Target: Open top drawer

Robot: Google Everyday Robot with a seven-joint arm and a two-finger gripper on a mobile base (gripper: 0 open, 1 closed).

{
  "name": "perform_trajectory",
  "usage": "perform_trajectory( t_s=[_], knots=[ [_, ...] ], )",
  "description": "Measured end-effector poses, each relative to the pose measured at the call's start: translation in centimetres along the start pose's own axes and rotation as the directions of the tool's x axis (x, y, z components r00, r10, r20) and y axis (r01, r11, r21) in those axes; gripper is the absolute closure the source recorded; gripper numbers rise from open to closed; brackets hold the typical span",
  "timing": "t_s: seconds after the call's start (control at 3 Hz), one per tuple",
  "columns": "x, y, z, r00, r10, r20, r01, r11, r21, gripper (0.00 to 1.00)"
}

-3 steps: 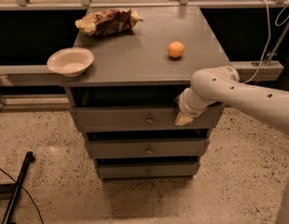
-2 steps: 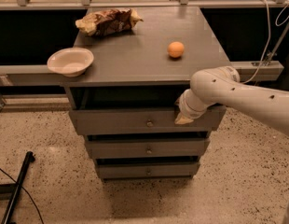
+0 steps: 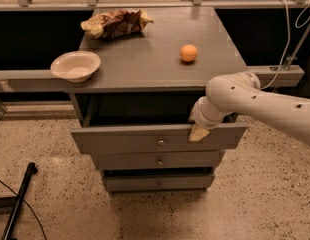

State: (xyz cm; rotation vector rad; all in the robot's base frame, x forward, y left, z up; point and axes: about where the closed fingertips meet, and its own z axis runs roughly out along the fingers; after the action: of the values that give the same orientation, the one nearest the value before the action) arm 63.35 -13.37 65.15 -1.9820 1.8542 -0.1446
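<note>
camera view | top drawer (image 3: 120,139) under the tabletop (image 3: 145,59), front standing out nearward past the two lower drawers (image 3: 130,160), dark gap behind it | pincer (image 3: 199,132) at the front's upper edge, right of the knob (image 3: 161,141); clenched or released: cannot tell | tabletop: white bowl (image 3: 75,66) left, orange fruit (image 3: 189,53) right, crumpled bag (image 3: 116,23) far

the grey surface (image 3: 145,64) fills the upper middle of the frame. a white bowl (image 3: 75,66) sits at its front left corner, a crumpled snack bag (image 3: 115,23) at the upper left, and a small round orange object (image 3: 189,53) toward the right. the gripper (image 3: 199,133) is below the front edge, at the top drawer (image 3: 125,140).
</note>
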Motion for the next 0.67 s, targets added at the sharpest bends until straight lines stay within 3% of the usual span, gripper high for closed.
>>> perform_trajectory(
  t_s=[0.33, 0.67],
  knots=[
    [0.0, 0.0, 0.0, 1.0, 0.0, 0.0, 0.0, 1.0, 0.0, 0.08],
    [-0.08, 0.1, 0.01, 1.0, -0.008, 0.001, 0.008, 0.9999, -0.009, 0.0]
  ],
)
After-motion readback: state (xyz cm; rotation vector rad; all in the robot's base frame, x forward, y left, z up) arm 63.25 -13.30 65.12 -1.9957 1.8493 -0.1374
